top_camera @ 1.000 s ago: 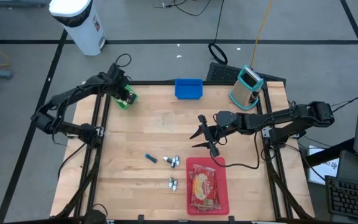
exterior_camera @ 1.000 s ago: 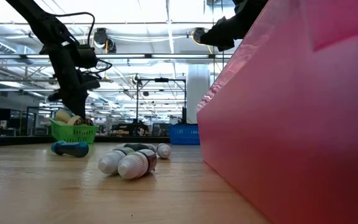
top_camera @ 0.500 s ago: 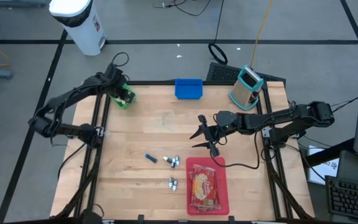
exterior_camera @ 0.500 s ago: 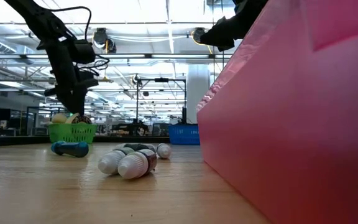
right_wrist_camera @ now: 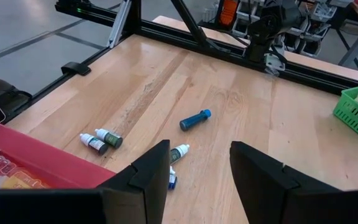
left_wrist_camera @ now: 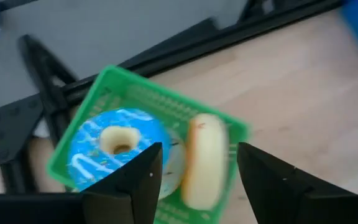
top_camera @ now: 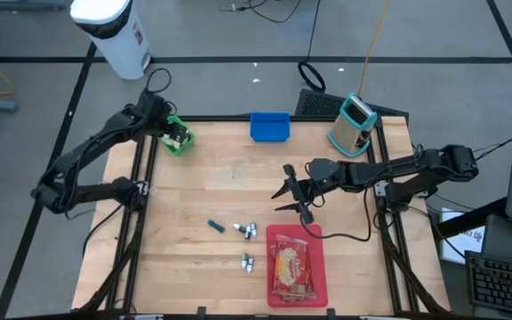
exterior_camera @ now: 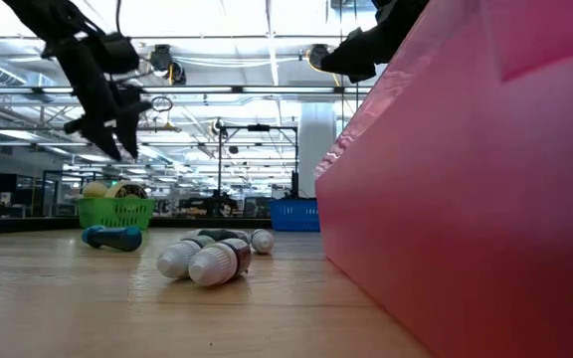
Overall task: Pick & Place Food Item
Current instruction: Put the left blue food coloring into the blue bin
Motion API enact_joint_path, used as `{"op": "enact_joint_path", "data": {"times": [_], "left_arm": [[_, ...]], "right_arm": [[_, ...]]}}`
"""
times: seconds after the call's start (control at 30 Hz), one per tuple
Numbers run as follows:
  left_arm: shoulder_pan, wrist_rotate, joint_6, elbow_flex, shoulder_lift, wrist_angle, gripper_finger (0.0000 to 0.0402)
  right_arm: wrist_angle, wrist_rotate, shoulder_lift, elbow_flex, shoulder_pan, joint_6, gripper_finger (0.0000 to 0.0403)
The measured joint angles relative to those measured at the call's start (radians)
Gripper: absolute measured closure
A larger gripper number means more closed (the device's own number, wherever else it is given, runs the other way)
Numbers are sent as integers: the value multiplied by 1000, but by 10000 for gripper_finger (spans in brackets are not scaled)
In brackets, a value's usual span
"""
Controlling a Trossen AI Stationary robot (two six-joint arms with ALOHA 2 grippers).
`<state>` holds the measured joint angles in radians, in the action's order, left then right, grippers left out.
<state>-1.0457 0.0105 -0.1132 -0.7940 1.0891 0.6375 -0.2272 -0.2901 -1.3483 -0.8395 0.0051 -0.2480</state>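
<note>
A green basket point(left_wrist_camera: 138, 99) holds a blue doughnut point(left_wrist_camera: 118, 149) (white-streaked icing) beside a pale one point(left_wrist_camera: 202, 159).

Plastic basket point(left_wrist_camera: 135, 99), wood table point(top_camera: 229, 187)

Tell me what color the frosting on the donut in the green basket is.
Blue with pale streaks; the donut shows best in the left wrist view.

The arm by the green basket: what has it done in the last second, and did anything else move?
The left gripper has lifted up out of the green basket and opened its jaws, leaving the pale food item beside the blue doughnut in it. The right gripper stayed put above the table's middle, jaws open. The small bottles, blue tube and red tray lie as before.
</note>
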Motion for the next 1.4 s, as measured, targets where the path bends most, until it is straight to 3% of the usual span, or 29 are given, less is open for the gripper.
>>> {"op": "enact_joint_path", "data": {"times": [0.3,0.43,0.5,0.57,0.67,0.73,0.97,1.2,1.4], "left_arm": [[62,373,-65,0,-215,-11,192],[177,668,-7,0,-269,40,192],[280,750,23,0,-292,69,192],[422,687,19,0,-295,80,192],[663,414,-45,15,-267,61,192],[812,285,-54,37,-239,40,192],[1182,174,-5,105,-57,-106,192],[1304,-102,-14,109,156,-169,192],[1309,-96,-19,108,284,-225,192]], "right_arm": [[0,0,0,0,0,46,248],[0,0,0,0,0,52,248],[0,0,0,0,0,52,248],[0,0,0,0,0,52,248],[0,0,0,0,0,51,248],[0,0,0,0,0,48,248],[1,1,0,0,0,43,248],[-8,2,0,11,0,27,248],[-10,3,-1,21,0,26,248]]}}
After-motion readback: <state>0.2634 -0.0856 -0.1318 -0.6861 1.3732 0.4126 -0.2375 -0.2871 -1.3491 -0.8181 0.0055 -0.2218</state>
